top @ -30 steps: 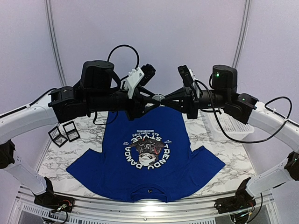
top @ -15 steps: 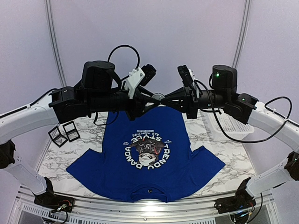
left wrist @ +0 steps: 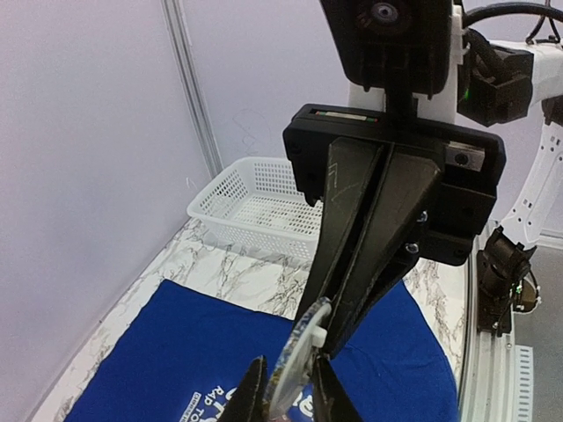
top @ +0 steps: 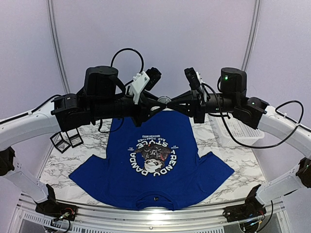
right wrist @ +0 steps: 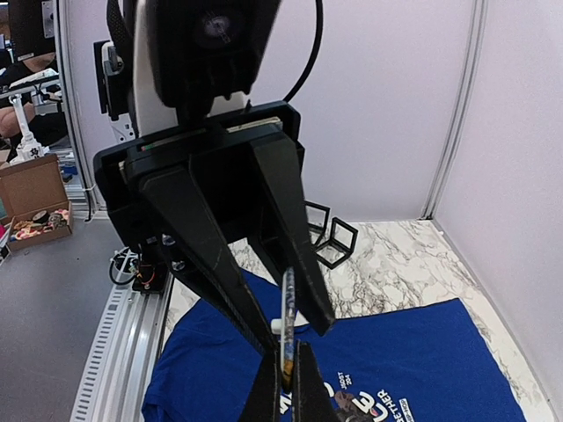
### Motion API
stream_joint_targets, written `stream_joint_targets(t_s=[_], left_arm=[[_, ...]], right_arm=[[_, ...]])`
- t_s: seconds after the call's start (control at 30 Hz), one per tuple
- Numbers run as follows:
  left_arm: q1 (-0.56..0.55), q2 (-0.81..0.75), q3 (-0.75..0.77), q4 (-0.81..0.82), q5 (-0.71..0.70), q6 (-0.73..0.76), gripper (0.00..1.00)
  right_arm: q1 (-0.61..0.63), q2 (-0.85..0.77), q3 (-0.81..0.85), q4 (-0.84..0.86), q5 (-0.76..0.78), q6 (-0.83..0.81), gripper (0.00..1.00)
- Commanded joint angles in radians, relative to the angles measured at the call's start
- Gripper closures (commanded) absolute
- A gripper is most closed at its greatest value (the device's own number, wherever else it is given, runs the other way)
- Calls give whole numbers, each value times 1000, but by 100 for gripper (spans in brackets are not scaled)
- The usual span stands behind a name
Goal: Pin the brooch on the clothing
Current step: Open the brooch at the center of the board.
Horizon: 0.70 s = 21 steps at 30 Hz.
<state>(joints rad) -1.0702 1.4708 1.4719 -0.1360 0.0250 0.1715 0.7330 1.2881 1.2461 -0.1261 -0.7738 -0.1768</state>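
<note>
Since a second ago, the left gripper (right wrist: 293,332) has narrowed its fingers around the brooch (left wrist: 297,356), and the left arm has shifted slightly. The T-shirt and the right arm look unchanged.

Both arms reach inward and meet tip to tip in mid-air, high above the far hem of the shirt. The right gripper (left wrist: 332,330) has its two black fingers pressed together, pinching the brooch by its white backing at their tips. The brooch is a small round disc, seen almost edge-on from both wrist cameras.

The left gripper's fingers stand a little apart, one on each side of the disc. A narrow gap shows between them in the right wrist view. Whether either finger touches the brooch cannot be made out.

Below, a royal-blue T-shirt (top: 154,182) lies flat and spread on the marbled table (top: 60,165). Its collar points toward the arm bases and its sleeves are out to each side. A round panda graphic ringed with white lettering sits on the chest. The brooch hangs well above the cloth, not touching it.

A white mesh basket (top: 240,130) sits at the far right of the table, beside the shirt. Two small black frames (top: 67,138) stand at the far left.
</note>
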Motion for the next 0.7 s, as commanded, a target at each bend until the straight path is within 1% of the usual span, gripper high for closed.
stream_joint_targets(t_s=[0.0, 0.07, 0.1, 0.37, 0.43, 0.47, 0.53, 0.57, 0.6, 0.63, 0.67], left_arm=[[7, -47, -44, 127, -31, -16, 69], [7, -42, -44, 126, -28, -24, 62], [7, -39, -44, 127, -28, -29, 61], [7, -36, -36, 127, -29, -31, 59], [7, -38, -36, 127, -28, -30, 55], [7, -38, -36, 127, -3, -30, 52], [7, -43, -41, 127, 16, -29, 51], [7, -43, -41, 127, 19, -29, 54], [7, -44, -43, 127, 19, -29, 59], [7, -45, -46, 127, 19, -29, 69], [7, -45, -49, 127, 22, -29, 75]], right_arm=[[11, -7, 6, 11, -19, 3, 100], [11, -7, 7, 15, -19, 5, 100], [12, -7, 8, 17, -20, 6, 100], [11, -4, 7, 9, -14, 4, 100], [11, -5, 4, 8, -7, 2, 100], [11, -6, 4, 8, -6, 2, 100], [12, -6, 3, 9, -3, 2, 100], [11, -7, 2, 9, -1, 2, 100], [11, -7, 2, 11, 2, 2, 100], [10, -7, 1, 12, 2, 2, 100], [11, -6, 1, 12, 4, 2, 100]])
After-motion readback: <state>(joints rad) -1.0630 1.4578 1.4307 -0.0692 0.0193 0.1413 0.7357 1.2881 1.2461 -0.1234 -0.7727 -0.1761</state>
